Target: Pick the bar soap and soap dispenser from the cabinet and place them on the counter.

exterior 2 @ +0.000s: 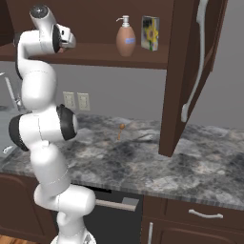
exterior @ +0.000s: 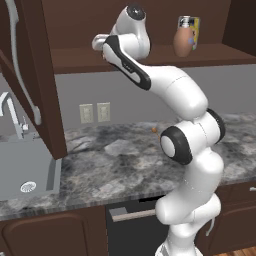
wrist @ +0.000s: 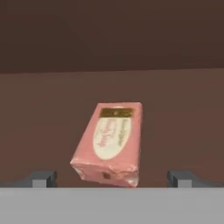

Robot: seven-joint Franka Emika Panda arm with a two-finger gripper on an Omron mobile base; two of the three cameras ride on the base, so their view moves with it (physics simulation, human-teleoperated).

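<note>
One bar soap (wrist: 109, 143), pink wrapper with a pale oval label, lies flat on the brown cabinet shelf (wrist: 183, 113), between the two spread fingertips (wrist: 41, 178) of the end effector (wrist: 111, 180); jaws wide apart, nothing grasped. One soap dispenser (exterior 2: 126, 39) stands upright on the same shelf of the cabinet (exterior 2: 178, 76), just beside one yellow-and-blue box (exterior 2: 150, 33). Two cabinet doors hang open. Table (exterior 2: 157, 167): one sink (exterior: 27, 172), one faucet (exterior: 12, 117). Two wall outlets (exterior: 95, 112) on the backsplash.
</note>
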